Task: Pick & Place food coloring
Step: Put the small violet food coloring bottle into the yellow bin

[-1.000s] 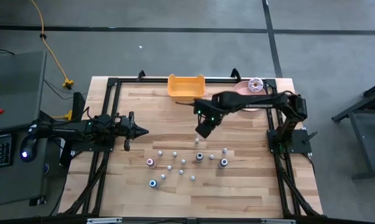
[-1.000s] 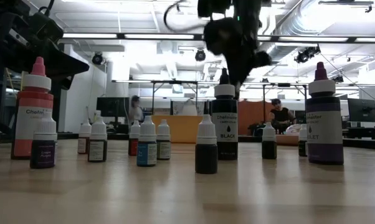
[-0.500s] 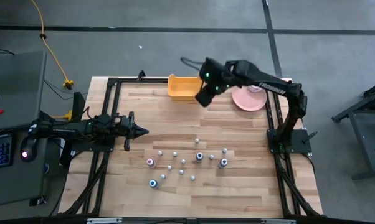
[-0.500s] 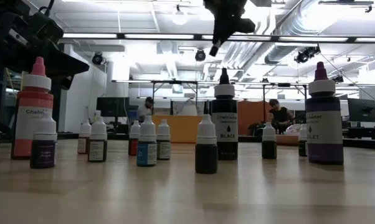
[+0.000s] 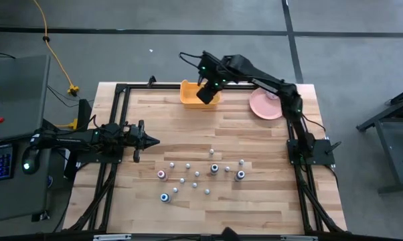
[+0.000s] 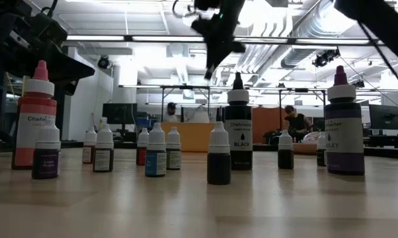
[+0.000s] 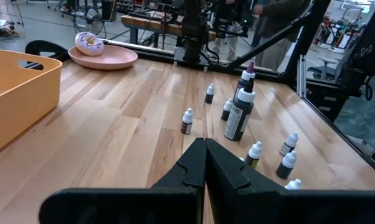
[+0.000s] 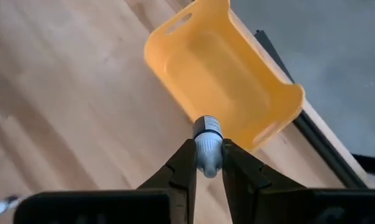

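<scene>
R gripper is pinching one small food coloring bottle by its whitish cap, fingers narrow on both sides of it. In the high view the R gripper is now hanging over the yellow bin at the table's far edge; 1 s ago it was low over the bottle cluster mid-table, and 0.5 s ago it was partway up, near the bin's right end. So the carry is prob. almost done: the bottle is over the bin or its near rim, and the R wrist view is showing the bin's bare inside just past the cap. Judging from that, release is the next step; the bottle is still outside the bin for now.

L gripper is waiting at the table's left side w/ fingers pressed together, pointing toward the cluster and not moving across the frames.

The rest of the food coloring bottles are standing upright mid-table, approx. a dozen, well apart from the bin. Low view is showing the bigger ones up close, incl. a black-labelled bottle and a violet one.

Pink plate w/ donut is sitting right of the bin, under the R arm's reach but not in the drop path. Nothing is blocking the bin opening.
</scene>
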{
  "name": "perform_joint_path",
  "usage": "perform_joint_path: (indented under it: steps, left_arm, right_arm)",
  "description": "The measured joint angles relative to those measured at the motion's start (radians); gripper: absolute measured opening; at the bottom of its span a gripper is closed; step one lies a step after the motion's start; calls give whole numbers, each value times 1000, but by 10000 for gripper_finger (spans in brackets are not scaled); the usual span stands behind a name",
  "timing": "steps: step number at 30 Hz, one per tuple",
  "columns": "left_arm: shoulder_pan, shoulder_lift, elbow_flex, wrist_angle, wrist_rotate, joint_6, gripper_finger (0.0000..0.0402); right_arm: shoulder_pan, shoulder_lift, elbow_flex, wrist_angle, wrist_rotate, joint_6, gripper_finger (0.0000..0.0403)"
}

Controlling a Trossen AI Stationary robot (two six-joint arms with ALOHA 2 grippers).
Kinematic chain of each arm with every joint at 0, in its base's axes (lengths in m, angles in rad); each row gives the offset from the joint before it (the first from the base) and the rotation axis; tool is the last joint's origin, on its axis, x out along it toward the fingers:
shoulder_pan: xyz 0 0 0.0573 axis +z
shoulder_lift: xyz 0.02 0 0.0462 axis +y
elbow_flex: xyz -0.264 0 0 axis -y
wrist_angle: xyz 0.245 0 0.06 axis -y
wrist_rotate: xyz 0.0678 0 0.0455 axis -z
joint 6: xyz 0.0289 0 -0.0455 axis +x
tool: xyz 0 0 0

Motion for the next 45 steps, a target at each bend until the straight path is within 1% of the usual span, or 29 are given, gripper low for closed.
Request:
perform_joint_path:
  steps: [3,10,17,22,28,32,41,45]
  left_arm:
    - [0,0,0,0,0,0,1]
    - [0,0,0,0,1,0,1]
    - [0,0,0,0,1,0,1]
    - [0,0,0,0,1,0,1]
    - [0,0,0,0,1,0,1]
    - [0,0,0,0,1,0,1]
    - [0,0,0,0,2,0,1]
    - [0,0,0,0,2,0,1]
  right_arm:
    - [-21,26,-53,57,-11,-9,49]
    - [-67,118,-64,49,21,-17,54]
    - [-96,204,-65,45,-17,-25,51]
    - [-109,236,-65,45,-57,-25,57]
    - [-122,255,-65,40,-62,-32,53]
    - [-137,259,-65,42,-60,-25,59]
    - [-154,259,-65,14,-85,-6,54]
    - [-154,267,-65,-10,-87,-6,60]
